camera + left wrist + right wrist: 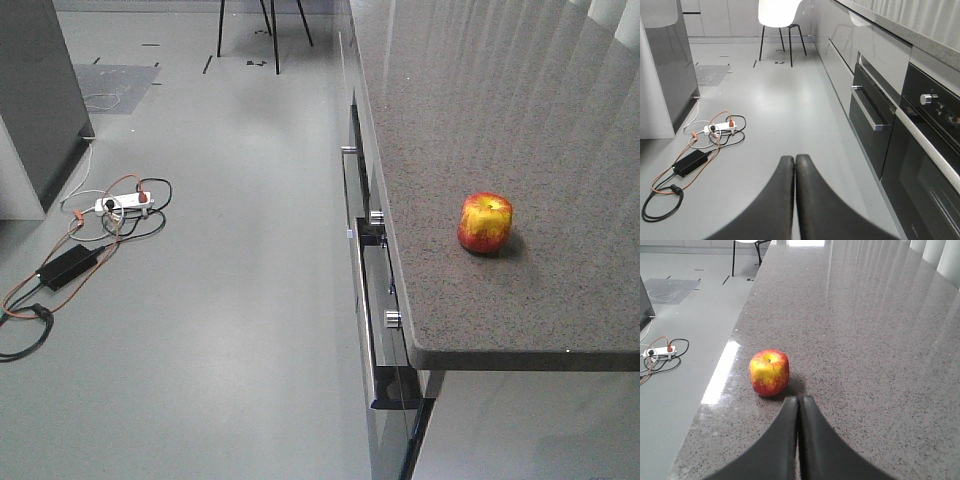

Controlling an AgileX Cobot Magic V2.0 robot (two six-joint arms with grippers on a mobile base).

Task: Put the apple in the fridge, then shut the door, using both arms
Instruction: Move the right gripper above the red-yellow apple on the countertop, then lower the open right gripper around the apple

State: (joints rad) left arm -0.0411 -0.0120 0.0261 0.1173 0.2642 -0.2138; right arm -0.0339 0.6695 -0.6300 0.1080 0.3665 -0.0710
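Speckled grey counter [520, 120] carries the apple [485, 223], upright, near its floor-side edge. Right gripper [799, 401] hovers over the counter just short of the apple, jaws pressed together, empty. Left gripper [794, 159] hangs above the floor [780, 100] beside the counter, jaws likewise closed, empty

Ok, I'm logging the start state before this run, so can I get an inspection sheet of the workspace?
Surface: speckled grey stone counter, holding only the apple.
Job's things: glossy red-and-yellow apple upright near the counter's edge; tall dark grey fridge at far left, only partly in view.
Clutter: nothing seen.
Claws: left claw shut, above the grey floor; right claw shut, just short of the apple.
Cables: white power strip, black adapter brick, orange and black cables on the floor.
Surroundings: white chair, black built-in oven.
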